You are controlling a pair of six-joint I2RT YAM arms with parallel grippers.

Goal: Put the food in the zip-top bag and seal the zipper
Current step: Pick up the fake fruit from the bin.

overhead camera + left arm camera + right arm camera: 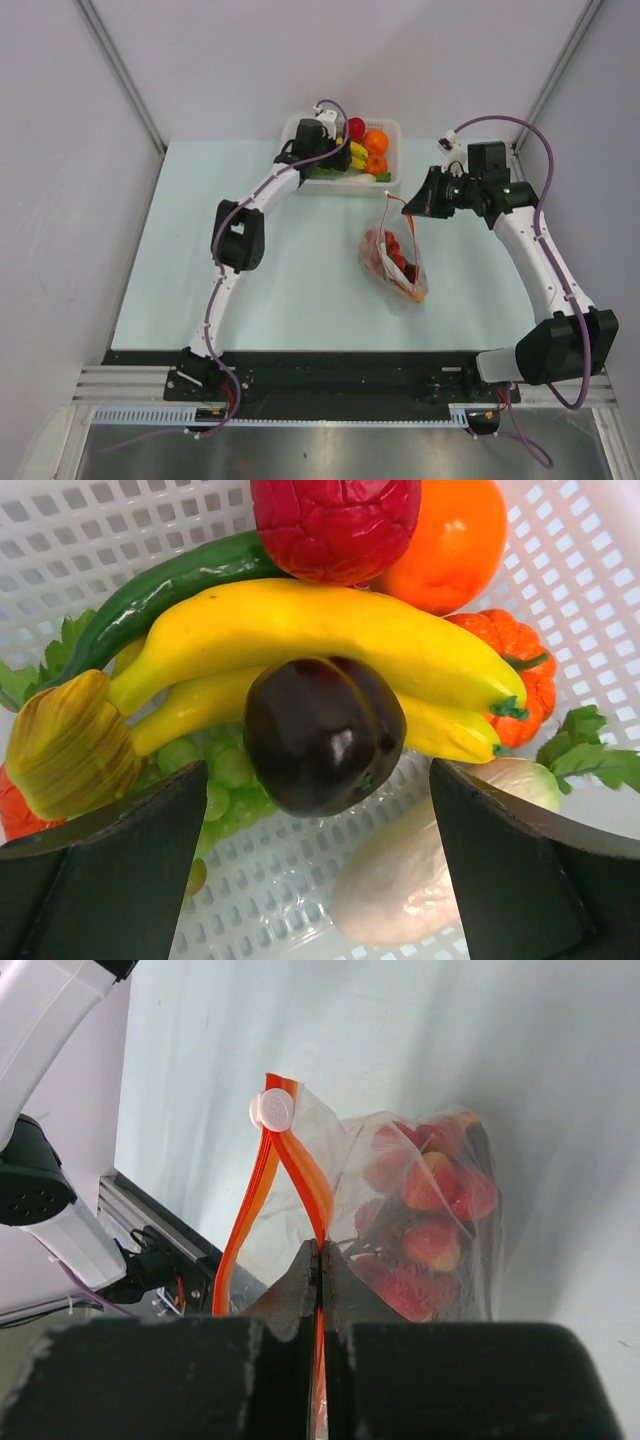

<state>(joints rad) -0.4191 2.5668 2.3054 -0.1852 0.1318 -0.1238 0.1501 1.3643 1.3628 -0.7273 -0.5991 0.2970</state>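
Note:
The clear zip-top bag (394,262) hangs mouth-up over mid-table with red strawberries (430,1220) inside. My right gripper (320,1258) is shut on one side of its orange-red zipper (305,1175), and the mouth gapes open below the white slider (271,1110). In the top view the right gripper (413,205) holds the bag's top edge. My left gripper (318,865) is open inside the white mesh basket (392,128), and a dark plum (325,735) sits just ahead of the gap. More food lies around it: yellow bananas (330,630), green grapes (215,770) and a white piece (430,875).
The basket also holds a red fruit (335,520), an orange (445,540), a small orange pumpkin (512,660), a green cucumber (160,590) and leafy greens (585,750). It stands at the table's far edge. Grey walls close in both sides.

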